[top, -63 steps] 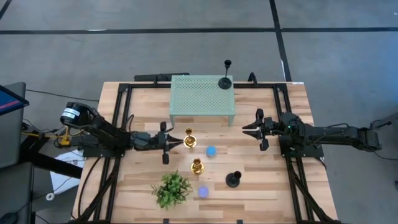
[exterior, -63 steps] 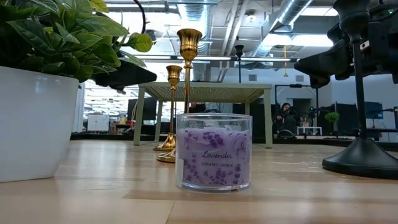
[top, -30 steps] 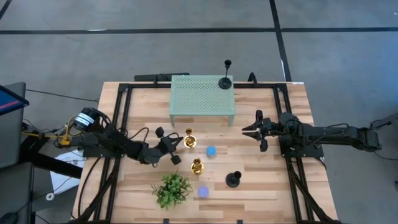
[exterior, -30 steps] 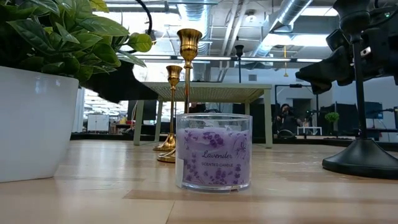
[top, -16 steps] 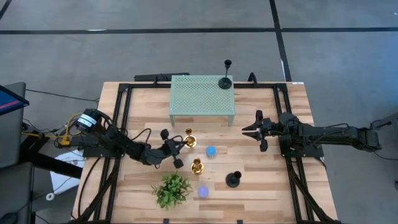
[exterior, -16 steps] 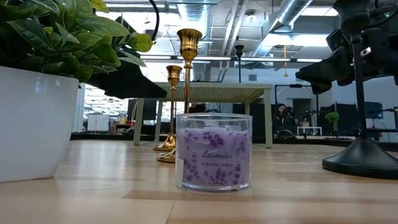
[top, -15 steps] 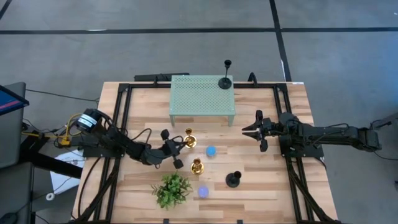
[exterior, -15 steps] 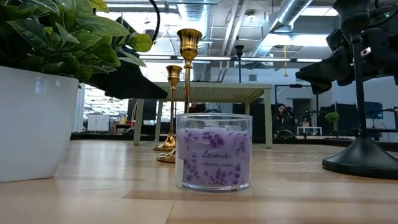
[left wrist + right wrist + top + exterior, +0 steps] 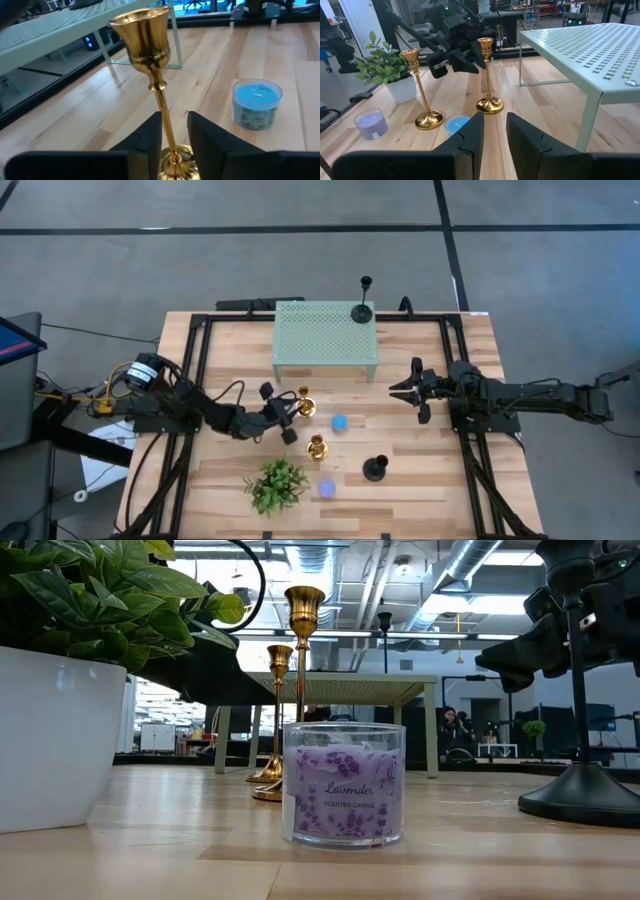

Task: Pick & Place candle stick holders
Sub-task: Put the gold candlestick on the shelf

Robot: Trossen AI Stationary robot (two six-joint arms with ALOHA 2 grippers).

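Brass holder [image 9: 304,404] — left gripper [image 9: 285,418] has closed in, fingers straddling its stem.

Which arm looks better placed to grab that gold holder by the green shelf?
Left. Its gripper is open, fingers either side of the gold holder's stem. The right gripper waits farther off.

desk [image 9: 430,480]: light wood slats, black frame rails on both sides
12 o'clock: pale green perforated stand [image 9: 326,335], one black holder [image 9: 362,308] on its right rear corner
centre: two gold holders [image 9: 305,404] [image 9: 317,447], blue candle [image 9: 340,422] just right of them
6 o'clock: potted plant [image 9: 275,483], lavender candle [image 9: 326,488]
5 o'clock: second black holder [image 9: 375,469]
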